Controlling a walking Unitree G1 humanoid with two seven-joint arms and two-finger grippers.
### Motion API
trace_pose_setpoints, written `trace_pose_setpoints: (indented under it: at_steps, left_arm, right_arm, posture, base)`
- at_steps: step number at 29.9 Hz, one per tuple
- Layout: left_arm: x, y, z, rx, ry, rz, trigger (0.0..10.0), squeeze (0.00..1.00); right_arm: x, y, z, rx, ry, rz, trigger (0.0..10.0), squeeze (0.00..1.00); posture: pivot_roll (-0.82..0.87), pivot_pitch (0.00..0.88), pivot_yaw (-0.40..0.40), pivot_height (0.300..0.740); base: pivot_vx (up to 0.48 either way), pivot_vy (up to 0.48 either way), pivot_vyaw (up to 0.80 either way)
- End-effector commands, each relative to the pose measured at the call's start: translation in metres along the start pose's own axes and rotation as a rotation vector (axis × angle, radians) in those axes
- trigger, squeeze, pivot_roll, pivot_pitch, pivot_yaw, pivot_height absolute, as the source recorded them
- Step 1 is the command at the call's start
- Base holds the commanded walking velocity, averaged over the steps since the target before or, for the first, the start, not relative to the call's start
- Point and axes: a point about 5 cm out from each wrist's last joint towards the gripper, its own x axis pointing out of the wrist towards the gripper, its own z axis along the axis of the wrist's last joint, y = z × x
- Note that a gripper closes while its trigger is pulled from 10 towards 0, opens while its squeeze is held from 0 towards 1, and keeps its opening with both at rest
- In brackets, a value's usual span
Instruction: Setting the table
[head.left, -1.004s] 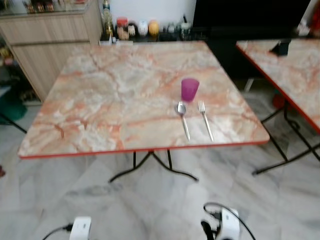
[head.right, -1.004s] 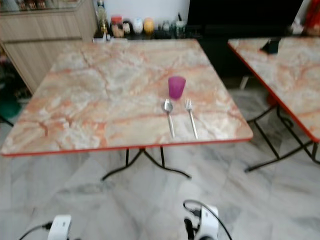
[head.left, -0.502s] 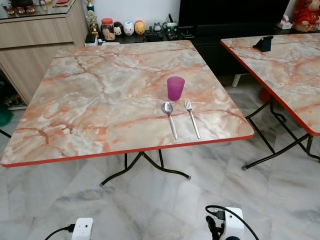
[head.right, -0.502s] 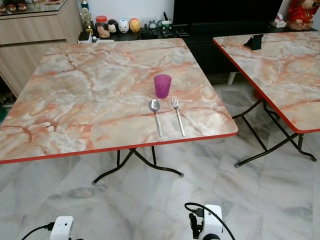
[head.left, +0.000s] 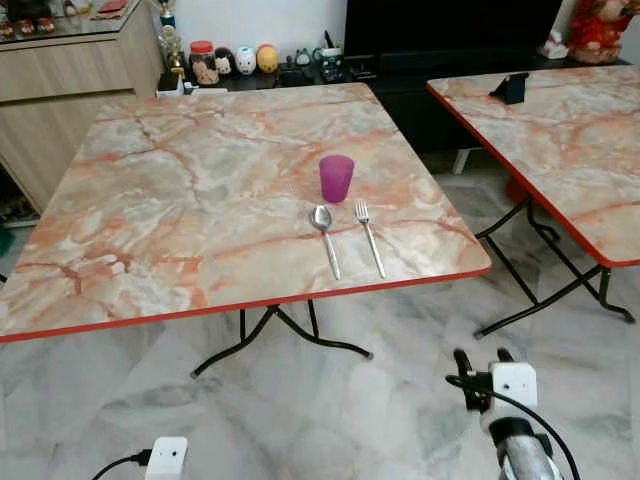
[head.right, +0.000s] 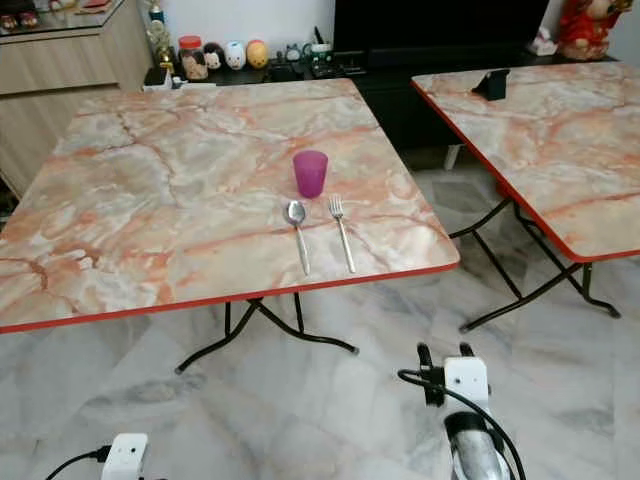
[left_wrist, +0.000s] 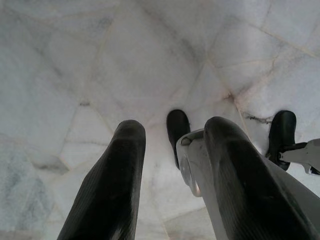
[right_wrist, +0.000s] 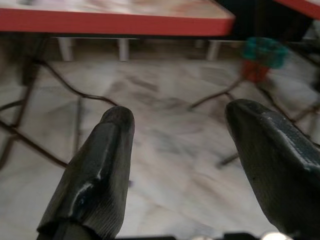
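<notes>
A marble-patterned table with a red edge stands ahead on black folding legs, over a pale marbled floor; on its right half, a purple cup stands upright, and just in front of it a spoon and a fork lie side by side, handles toward the near edge, spoon on the left, the two close but not touching; the right gripper is raised low in front of the table's near right corner, its fingers set wide apart and holding nothing, pointing under the red tabletop edge at the floor and the table legs; the cup and cutlery sit up on the tabletop, well apart from those fingers, forward and to the left; the left gripper hangs low at the robot's side, aimed down at the floor, its two fingers a little apart with nothing between them; a second table of the same pattern stands to the right, with a small dark stand near its far edge; a wooden cabinet is at the far left, and small jars and figurines line a dark shelf behind the table.
</notes>
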Motion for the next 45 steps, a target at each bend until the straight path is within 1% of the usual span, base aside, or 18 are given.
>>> trace_pose_setpoints:
  at_steps: [1,2,3,4,6,7,8,12,15,16,18,20,21,23,24,27,31,45]
  left_arm:
    - [-0.001,0.002,-0.002,0.015,0.008,0.009,10.0,0.00]
    - [-0.001,0.002,-0.002,0.015,0.008,0.009,10.0,0.00]
    - [-0.001,0.002,-0.002,0.012,0.007,0.010,10.0,0.00]
    - [-0.001,0.002,-0.002,0.012,0.007,0.010,10.0,0.00]
    - [-0.001,0.003,-0.002,0.009,0.006,0.011,10.0,0.00]
    - [-0.001,0.003,-0.002,0.009,0.006,0.011,10.0,0.00]
    - [-0.001,0.003,-0.002,0.008,0.006,0.012,10.0,0.00]
    - [-0.001,0.004,-0.001,0.012,0.000,0.017,10.0,0.00]
    - [-0.001,0.005,0.000,0.016,-0.007,0.022,10.0,0.00]
    - [-0.001,0.005,0.000,0.016,-0.007,0.022,10.0,0.00]
    - [-0.001,0.005,0.001,0.013,-0.013,0.023,10.0,0.00]
    - [-0.001,0.005,0.001,0.008,-0.017,0.026,10.0,0.00]
    - [-0.001,0.005,0.001,0.007,-0.018,0.027,10.0,0.00]
    - [-0.001,0.005,0.001,0.001,-0.020,0.030,10.0,0.00]
    - [-0.001,0.004,0.001,-0.004,-0.021,0.032,10.0,0.00]
    - [-0.001,0.004,0.001,-0.023,-0.022,0.037,10.0,0.00]
    - [-0.001,0.003,0.001,-0.024,-0.024,0.036,10.0,0.00]
    - [0.000,0.003,0.001,-0.030,-0.027,0.037,10.0,0.00]
  right_arm:
    - [0.005,-0.007,0.008,0.009,-0.028,-0.013,10.0,0.00]
    - [0.006,-0.008,0.010,0.008,-0.038,-0.014,10.0,0.00]
    - [0.008,-0.012,0.020,-0.010,-0.079,-0.019,10.0,0.00]
    - [0.008,-0.012,0.020,-0.010,-0.079,-0.019,10.0,0.00]
    - [0.011,-0.019,0.034,-0.049,-0.145,-0.025,10.0,0.00]
    - [0.011,-0.019,0.034,-0.049,-0.145,-0.025,10.0,0.00]
    - [0.013,-0.025,0.047,-0.081,-0.201,-0.033,10.0,0.00]
    - [0.022,-0.035,0.079,-0.074,-0.317,-0.064,10.0,0.00]
    - [0.030,-0.029,0.096,-0.019,-0.362,-0.049,10.0,0.00]
    - [0.030,-0.029,0.096,-0.019,-0.362,-0.049,10.0,0.00]
    - [0.040,-0.014,0.107,0.063,-0.376,-0.027,10.0,0.00]
    - [0.044,-0.009,0.110,0.140,-0.374,-0.035,10.0,0.00]
    - [0.045,-0.007,0.111,0.157,-0.373,-0.035,10.0,0.00]
    - [0.049,0.002,0.112,0.166,-0.355,-0.012,10.0,0.00]
    - [0.053,0.014,0.115,0.168,-0.341,0.029,10.0,0.00]
    - [0.054,0.025,0.121,0.188,-0.341,0.068,10.0,0.00]
    - [0.056,0.025,0.121,0.203,-0.328,0.065,10.0,0.00]
    - [0.057,0.019,0.122,0.189,-0.302,0.056,10.0,0.00]
  posture:
    - [-0.03,0.000,-0.009,0.740]
    - [-0.03,0.000,-0.009,0.740]
    - [-0.03,0.000,-0.009,0.740]
    - [-0.03,0.000,-0.009,0.740]
    - [-0.03,0.000,-0.006,0.740]
    - [-0.03,0.000,-0.006,0.740]
    - [-0.04,0.000,-0.002,0.740]
    - [-0.05,0.000,0.004,0.740]
    - [-0.05,0.000,0.006,0.740]
    - [-0.05,0.000,0.006,0.740]
    - [-0.05,0.000,0.005,0.740]
    - [-0.04,0.000,0.005,0.740]
    - [-0.04,0.000,0.005,0.740]
    - [-0.04,0.000,0.003,0.740]
    - [-0.04,0.000,0.002,0.740]
    - [-0.04,0.000,-0.001,0.740]
    - [-0.04,0.000,-0.005,0.740]
    - [-0.04,0.000,-0.004,0.740]
  base:
    - [0.000,0.000,0.00]
    - [0.000,0.000,0.00]
    - [0.000,0.000,0.00]
    - [0.000,0.000,0.00]
    - [0.000,0.000,0.00]
    - [0.000,0.000,0.00]
    - [0.000,0.000,0.00]
    - [0.000,0.000,0.00]
    - [0.000,0.000,0.00]
    - [0.000,0.000,0.00]
    - [0.000,0.000,0.00]
    - [0.000,0.000,0.00]
    - [0.000,0.000,0.00]
    - [0.000,0.000,0.00]
    - [0.000,0.000,0.00]
    - [0.000,0.000,0.00]
    - [0.000,0.000,0.00]
    - [0.037,0.000,0.00]
